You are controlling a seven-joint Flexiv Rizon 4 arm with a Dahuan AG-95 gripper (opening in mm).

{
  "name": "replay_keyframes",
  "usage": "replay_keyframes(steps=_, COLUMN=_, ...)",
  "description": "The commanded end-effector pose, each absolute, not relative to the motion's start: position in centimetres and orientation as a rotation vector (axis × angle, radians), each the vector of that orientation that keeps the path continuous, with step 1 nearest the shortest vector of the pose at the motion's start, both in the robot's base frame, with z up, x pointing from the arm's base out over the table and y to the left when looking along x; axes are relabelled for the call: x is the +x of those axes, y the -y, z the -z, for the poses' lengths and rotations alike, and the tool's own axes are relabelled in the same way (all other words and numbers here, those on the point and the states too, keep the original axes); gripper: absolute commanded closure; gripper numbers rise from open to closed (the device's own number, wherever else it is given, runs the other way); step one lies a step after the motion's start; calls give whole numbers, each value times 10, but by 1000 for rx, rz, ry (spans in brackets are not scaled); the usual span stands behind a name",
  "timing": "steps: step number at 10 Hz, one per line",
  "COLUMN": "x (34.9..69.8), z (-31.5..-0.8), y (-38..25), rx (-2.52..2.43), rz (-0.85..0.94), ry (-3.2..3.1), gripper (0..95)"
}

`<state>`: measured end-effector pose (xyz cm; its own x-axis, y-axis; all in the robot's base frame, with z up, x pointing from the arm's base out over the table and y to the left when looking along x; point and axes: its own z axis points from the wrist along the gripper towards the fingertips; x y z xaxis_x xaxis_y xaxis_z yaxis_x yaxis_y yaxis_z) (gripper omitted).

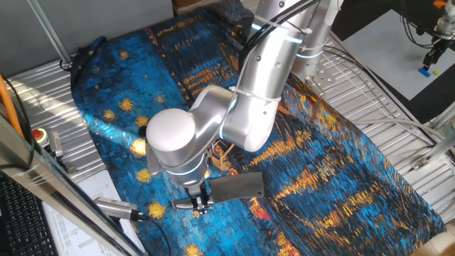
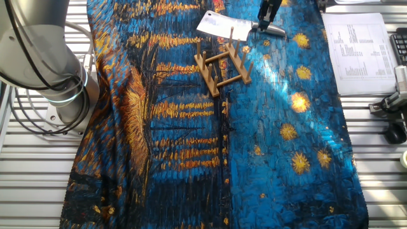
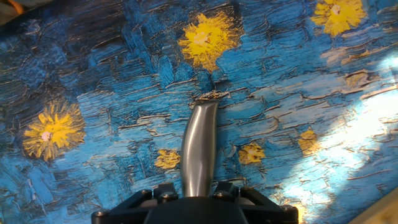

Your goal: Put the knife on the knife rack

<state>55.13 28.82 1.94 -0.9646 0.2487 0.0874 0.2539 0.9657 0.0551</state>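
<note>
one knife [image 2: 219, 25] lying flat, handle towards gripper [image 2: 267, 22]

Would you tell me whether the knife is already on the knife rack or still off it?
Still off it. The knife lies on the cloth just beyond the knife rack, whose slots are empty; the hand is at its handle.

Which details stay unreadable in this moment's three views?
- Light-brown wooden rack: mostly hidden behind the arm in one fixed view.
- Grey-bladed metal cleaver: blade outside the hand view; only its silver handle shows.
- Hand: cut off by the top edge in the other fixed view.
</note>
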Motion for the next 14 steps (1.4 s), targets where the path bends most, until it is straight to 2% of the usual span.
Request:
replay_keyframes(steps=1, x=551, z=-18, y=-288, rx=-388, rz=98, ry=3033, gripper=570)
replay_keyframes(steps=14, x=544, z=-11, y=-289, rx=-384, rz=100, ry=3023, gripper=570)
